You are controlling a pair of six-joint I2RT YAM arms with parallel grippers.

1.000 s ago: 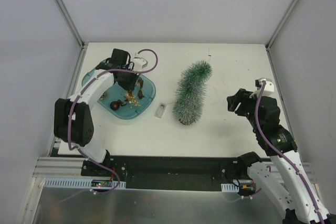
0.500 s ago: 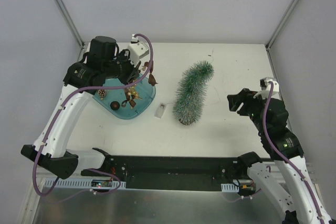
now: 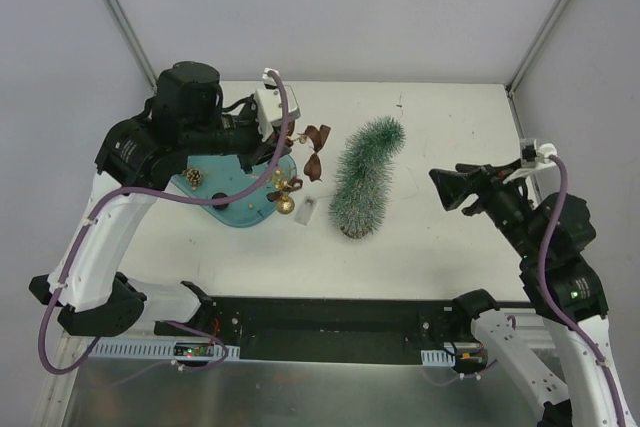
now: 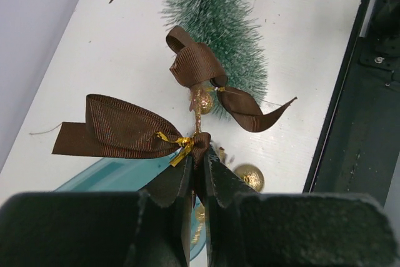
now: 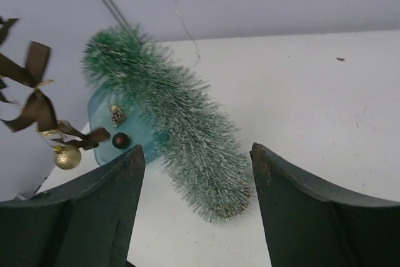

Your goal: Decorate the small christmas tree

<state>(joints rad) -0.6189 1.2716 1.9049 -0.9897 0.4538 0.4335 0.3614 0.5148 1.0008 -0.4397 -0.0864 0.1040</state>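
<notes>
The small christmas tree (image 3: pixel 364 177) stands upright mid-table, frosted green with a brown base; it also shows in the left wrist view (image 4: pixel 222 32) and right wrist view (image 5: pixel 175 123). My left gripper (image 3: pixel 290 142) is shut on a garland of brown ribbon bows (image 4: pixel 125 130) strung with gold bells (image 3: pixel 285 204), and holds it in the air left of the tree, above the teal tray (image 3: pixel 225 202). A second bow (image 4: pixel 200 67) hangs between the gripper and the tree. My right gripper (image 3: pixel 447 190) is open and empty, right of the tree, its fingers (image 5: pixel 100 211) framing the tree's base.
The teal tray holds a pine cone (image 3: pixel 194 176) and a dark brown ball (image 5: pixel 120 140). A small clear packet (image 3: pixel 307 210) lies on the table between tray and tree. Grey walls enclose the table on three sides.
My left arm has lifted the bow-and-bell garland out of the tray and carried it right, toward the tree. My right gripper has tilted and turned to face the tree.
</notes>
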